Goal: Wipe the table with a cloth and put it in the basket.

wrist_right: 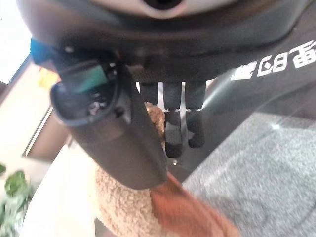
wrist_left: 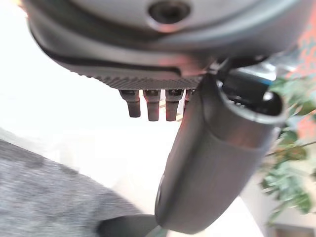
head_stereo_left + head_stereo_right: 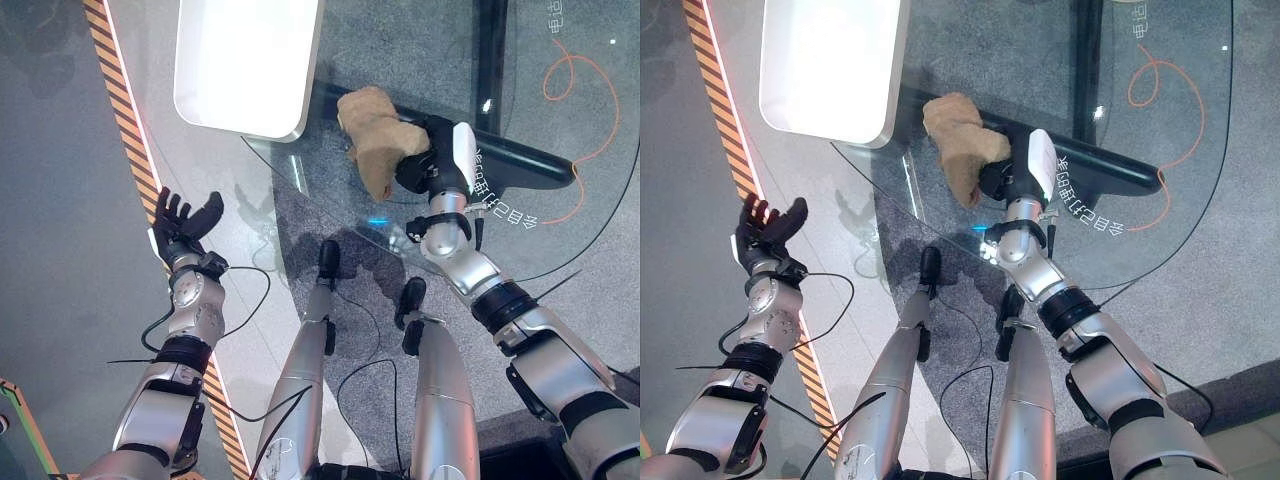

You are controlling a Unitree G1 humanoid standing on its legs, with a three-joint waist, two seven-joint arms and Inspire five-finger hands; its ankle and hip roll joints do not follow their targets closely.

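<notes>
Cloth (image 3: 377, 137) within right hand (image 3: 425, 160) fingers (image 1: 174, 129).

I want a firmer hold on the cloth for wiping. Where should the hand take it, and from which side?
Probably the bunched upper fold of the tan cloth, approached from the robot's right, where the right hand already is. The cloth is held crumpled above the glass table, so its raised folds give the fingers something to close around.

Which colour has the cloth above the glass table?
Light brown cloth, seen best in the left eye view.
</notes>
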